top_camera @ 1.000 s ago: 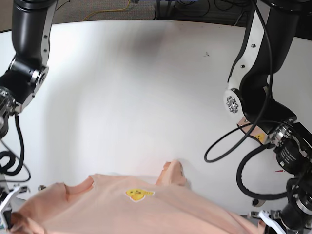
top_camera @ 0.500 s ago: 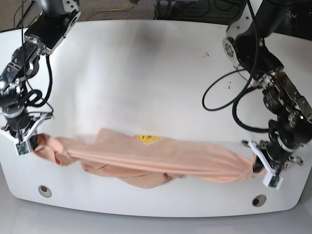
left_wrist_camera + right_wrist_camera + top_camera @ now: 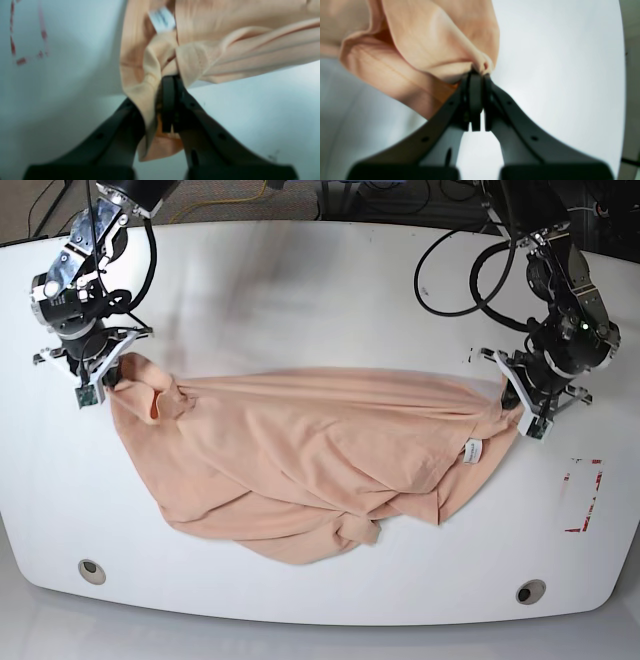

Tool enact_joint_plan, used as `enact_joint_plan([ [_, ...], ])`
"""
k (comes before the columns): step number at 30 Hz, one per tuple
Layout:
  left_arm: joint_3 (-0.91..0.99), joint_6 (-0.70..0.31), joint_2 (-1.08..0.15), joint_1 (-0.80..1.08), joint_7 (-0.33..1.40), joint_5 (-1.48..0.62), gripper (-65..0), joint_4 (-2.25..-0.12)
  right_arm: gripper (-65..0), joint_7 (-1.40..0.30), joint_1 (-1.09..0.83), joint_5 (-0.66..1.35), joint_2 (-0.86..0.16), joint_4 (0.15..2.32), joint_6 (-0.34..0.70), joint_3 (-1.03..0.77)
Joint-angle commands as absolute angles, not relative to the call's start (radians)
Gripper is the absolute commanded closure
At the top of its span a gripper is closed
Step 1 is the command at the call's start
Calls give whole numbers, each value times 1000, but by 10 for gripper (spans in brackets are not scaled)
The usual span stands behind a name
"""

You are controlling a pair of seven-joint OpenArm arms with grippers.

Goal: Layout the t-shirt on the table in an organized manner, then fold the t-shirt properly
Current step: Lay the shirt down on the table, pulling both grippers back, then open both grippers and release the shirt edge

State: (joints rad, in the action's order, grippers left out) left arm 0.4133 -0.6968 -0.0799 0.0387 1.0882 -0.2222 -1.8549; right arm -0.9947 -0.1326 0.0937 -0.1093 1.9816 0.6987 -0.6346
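Both grippers are clamped on the shirt point(image 3: 300, 460): the left gripper point(image 3: 512, 396) pinches a bunched edge at one end, the right gripper point(image 3: 107, 370) a corner at the other. Between them the peach cloth lies stretched across the table point(image 3: 320, 290), rumpled toward the near edge, a white tag point(image 3: 470, 451) showing near the left gripper.

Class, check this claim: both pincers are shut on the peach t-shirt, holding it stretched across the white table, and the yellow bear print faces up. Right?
One error: no bear print shows on the t-shirt; the base view shows plain fabric and a white label. Left pincer and right pincer do clamp it over the table.
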Motion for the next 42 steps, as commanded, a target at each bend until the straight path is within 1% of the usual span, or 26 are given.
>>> enact_joint_plan([
  [1, 414, -698, -87, 76, 1066, -236, 0, -1873, 0, -952, -162, 105, -108, 2002, 698, -638],
  [7, 435, -698, -116, 160, 1066, -237, 0, -1873, 0, -944, -228, 107, -105, 2000, 698, -634],
  [15, 495, -698, -120, 228, 1066, -237, 0, -1873, -2, -943, -294, 107, -105, 1998, 698, -638],
  [18, 510, -698, -120, 237, 1066, -231, 0, -1873, -17, -943, -311, 107, -105, 1998, 698, -638],
  [19, 513, -698, -120, 237, 1066, -229, 0, -1873, -32, -943, -314, 107, -105, 1998, 698, -638],
  [20, 518, -698, -120, 239, 1066, -229, 0, -1873, -71, -943, -315, 107, -105, 1998, 698, -638],
  [21, 519, -698, -120, 243, 1066, -229, 0, -1871, -90, -943, -315, 107, -104, 1998, 698, -638],
  [22, 521, -698, -122, 254, 1066, -229, -11, -1870, -146, -943, -317, 107, -102, 1998, 698, -639],
  [23, 521, -698, -122, 259, 1066, -229, -22, -1868, -174, -943, -317, 107, -97, 1998, 698, -639],
  [25, 519, -698, -130, 266, 1067, -234, -68, -1867, -263, -943, -326, 105, -81, 1998, 698, -647],
  [27, 519, -698, -136, 268, 1067, -234, -119, -1867, -335, -943, -331, 105, -68, 2003, 698, -668],
  [29, 519, -698, -137, 271, 1067, -234, -163, -1867, -387, -943, -329, 105, -61, 2003, 698, -682],
  [32, 519, -698, -137, 271, 1069, -236, -246, -1867, -469, -943, -329, 108, -58, 2003, 698, -699],
  [34, 518, -698, -137, 271, 1069, -236, -283, -1867, -499, -943, -329, 111, -58, 2003, 698, -702],
  [37, 518, -698, -137, 271, 1069, -236, -317, -1871, -523, -943, -329, 113, -58, 2003, 698, -705],
  [42, 509, -698, -137, 271, 1070, -237, -319, -1874, -525, -943, -314, 113, -62, 2005, 698, -704],
])
